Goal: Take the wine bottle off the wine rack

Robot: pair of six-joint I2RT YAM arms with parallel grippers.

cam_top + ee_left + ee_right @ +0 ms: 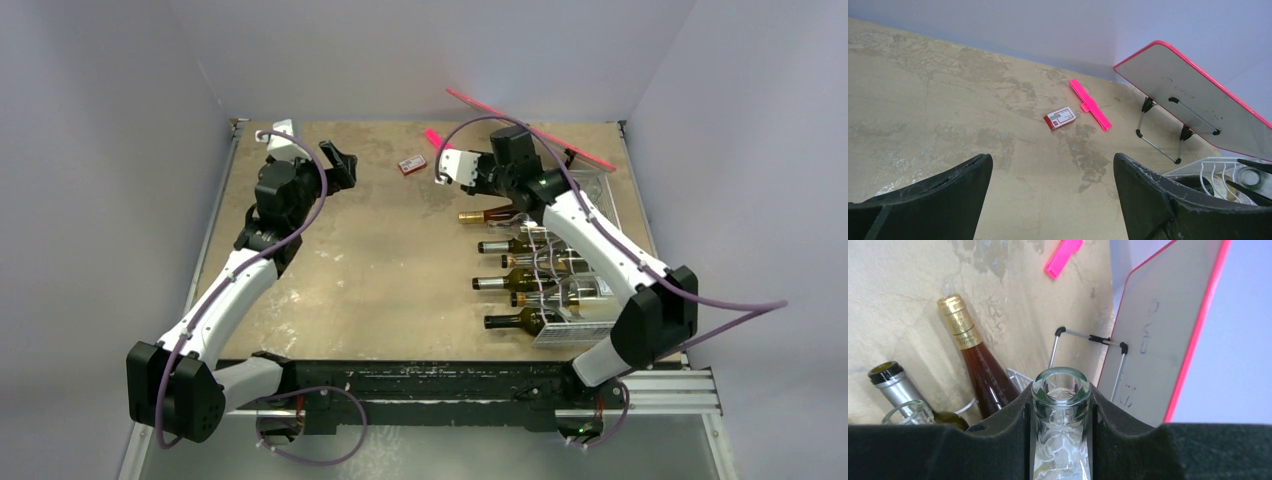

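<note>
clear glass wine bottle (1061,390) at the far end of the white wine rack (590,325), neck clamped in the right end effector (1060,412), gold-capped brown bottle (973,350) just beside it, left end effector (1053,187) spread wide above the desk (923,100)

Clear uncorked wine bottle (1060,390), neck clamped, at white wine rack (575,333)
</note>
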